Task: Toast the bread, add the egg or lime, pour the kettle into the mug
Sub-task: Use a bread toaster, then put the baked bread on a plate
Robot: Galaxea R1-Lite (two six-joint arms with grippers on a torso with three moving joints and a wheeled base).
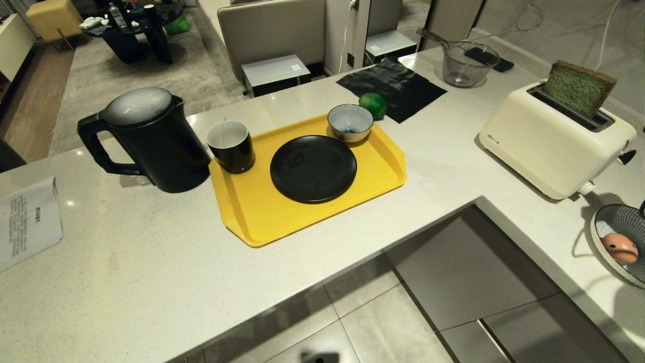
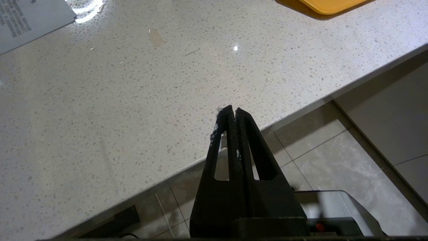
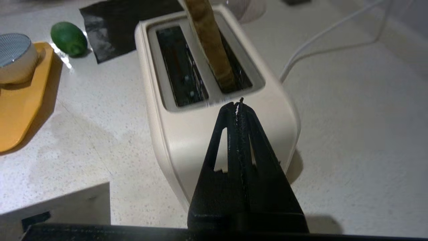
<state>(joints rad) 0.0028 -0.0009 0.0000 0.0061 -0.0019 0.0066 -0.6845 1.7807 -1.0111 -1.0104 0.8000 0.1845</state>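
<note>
Right wrist view shows the right gripper (image 3: 239,102) with its jaws pressed together and empty, above the near end of the cream toaster (image 3: 214,110). The bread (image 3: 210,43) stands high in one slot, leaning, not yet pushed down. The risk I see: closed jaws coming down could knock the tilted slice out or push the toaster sideways. In the head view the lime (image 1: 373,105) lies upper middle, the egg (image 1: 621,247) lower right. The left gripper (image 2: 232,112), jaws together, hangs over the tabletop (image 2: 133,100) edge.

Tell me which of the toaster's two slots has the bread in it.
The bread stands in the toaster's slot farther from the yellow tray, sticking up tilted; the slot nearer the tray is empty.
</note>
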